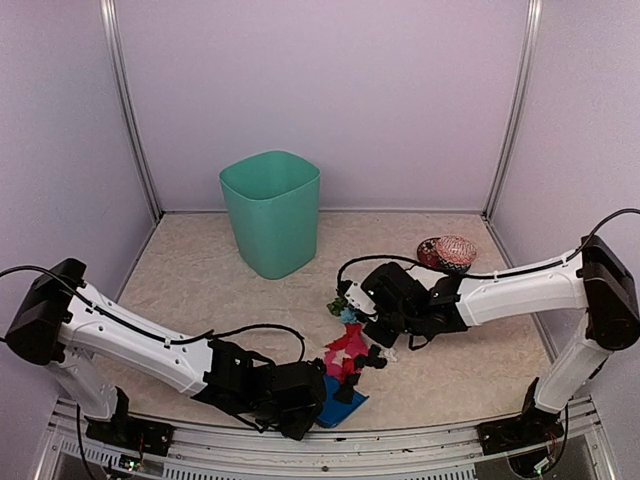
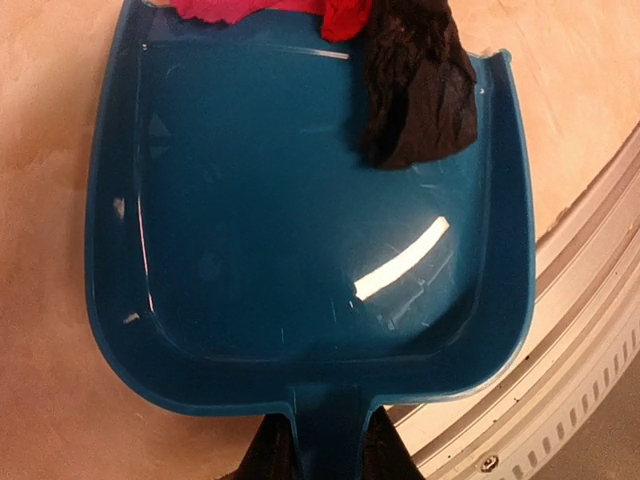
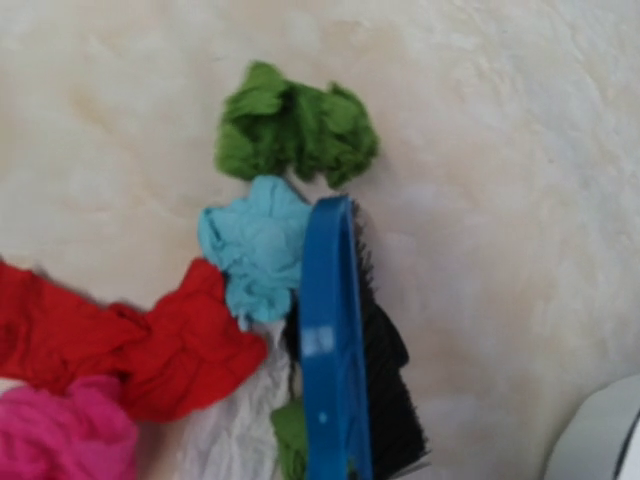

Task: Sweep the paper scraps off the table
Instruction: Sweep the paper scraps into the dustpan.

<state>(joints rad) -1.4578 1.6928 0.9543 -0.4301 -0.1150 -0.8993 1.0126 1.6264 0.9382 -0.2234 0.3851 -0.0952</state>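
Observation:
The paper scraps (image 1: 352, 350), pink, red, black, white, light blue and green, lie in a loose pile on the table (image 1: 190, 290) right of centre. My left gripper (image 1: 298, 398) is shut on the handle of a blue dustpan (image 2: 300, 230), which lies flat by the front rim. A black scrap (image 2: 415, 90) and red and pink scraps (image 2: 345, 15) sit at its mouth. My right gripper (image 1: 378, 300) holds a blue brush (image 3: 335, 360), bristles on the table. The brush touches a light blue scrap (image 3: 255, 250), just below a green one (image 3: 295, 130). Its fingers are out of the wrist view.
A green bin (image 1: 272, 212) stands at the back, left of centre. A red patterned bowl (image 1: 447, 252) sits at the back right. The metal front rim (image 2: 580, 330) runs close beside the dustpan. Walls enclose three sides.

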